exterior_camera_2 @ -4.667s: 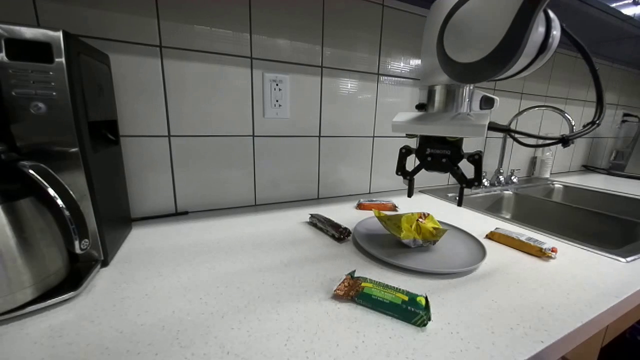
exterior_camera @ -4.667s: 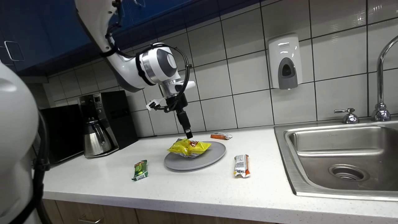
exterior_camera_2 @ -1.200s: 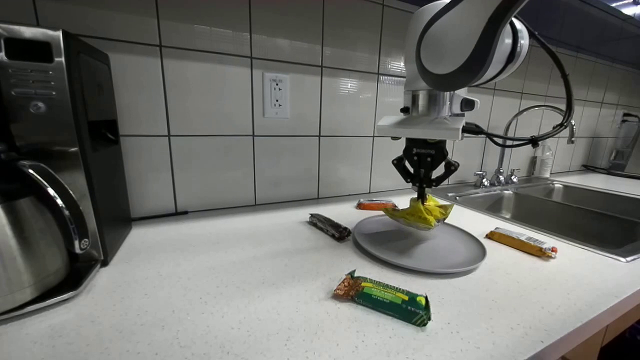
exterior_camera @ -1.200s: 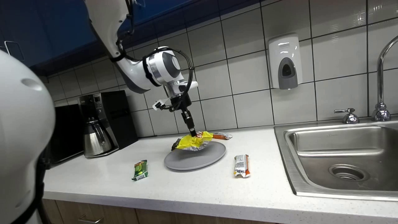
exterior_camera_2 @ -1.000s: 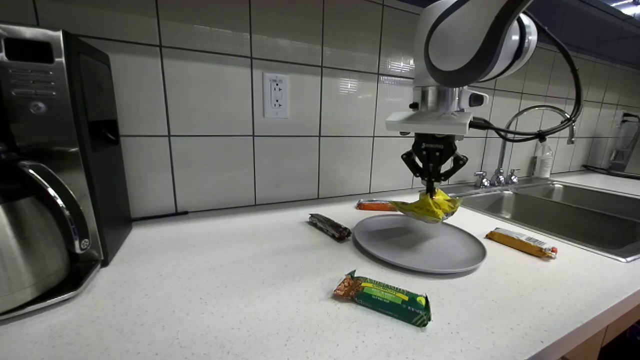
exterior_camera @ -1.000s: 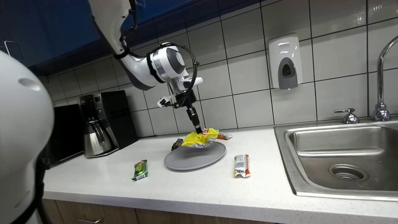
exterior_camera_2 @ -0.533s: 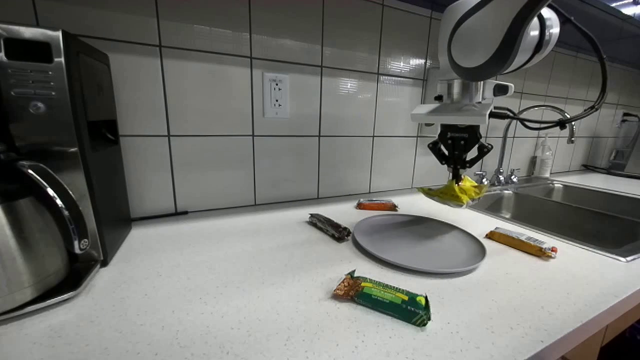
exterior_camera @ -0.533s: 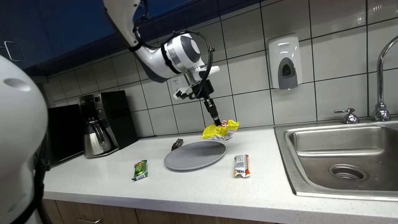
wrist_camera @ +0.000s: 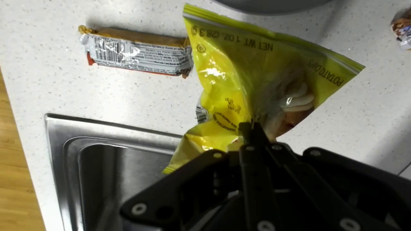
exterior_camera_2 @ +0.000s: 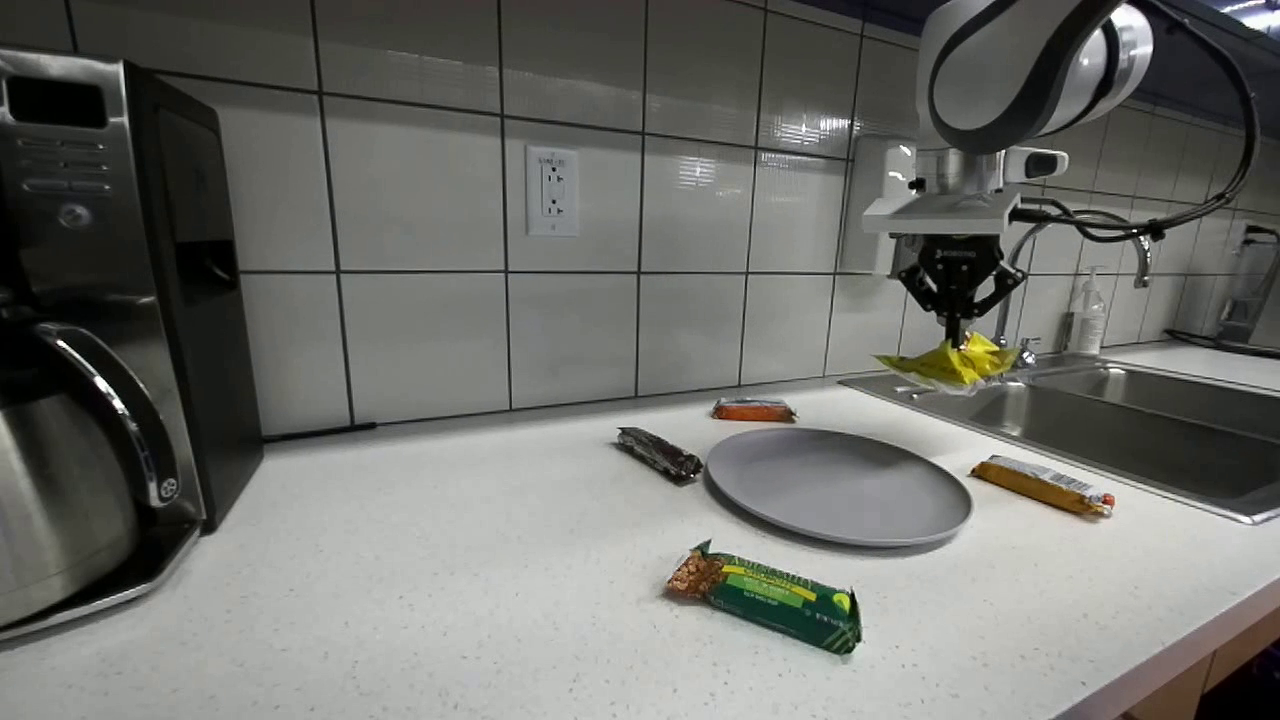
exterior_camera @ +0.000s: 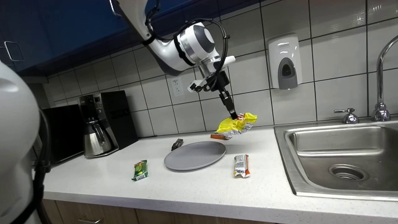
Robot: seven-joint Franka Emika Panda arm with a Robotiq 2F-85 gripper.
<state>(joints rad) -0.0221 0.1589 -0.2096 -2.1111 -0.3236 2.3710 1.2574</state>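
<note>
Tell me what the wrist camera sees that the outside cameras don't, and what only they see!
Only the wrist view lets you read the words POTATO CHIPS on the yellow bag. Only the exterior views show the coffee maker, wall outlet and green bar. All of them show the hand gripping that bag, plus the gray plate, sink and silver-and-orange bar.

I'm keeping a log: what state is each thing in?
Gripper: shut on the chip bag
Chip bag: crumpled, held in midair
Plate: flat on the counter
Green bar: lying wrapped
Dark bar: lying wrapped
Orange bar: lying wrapped
Gold bar: wrapped, barcode up
Coffee pot: in the coffee maker
Faucet: no water seen
Drawer: looks shut
</note>
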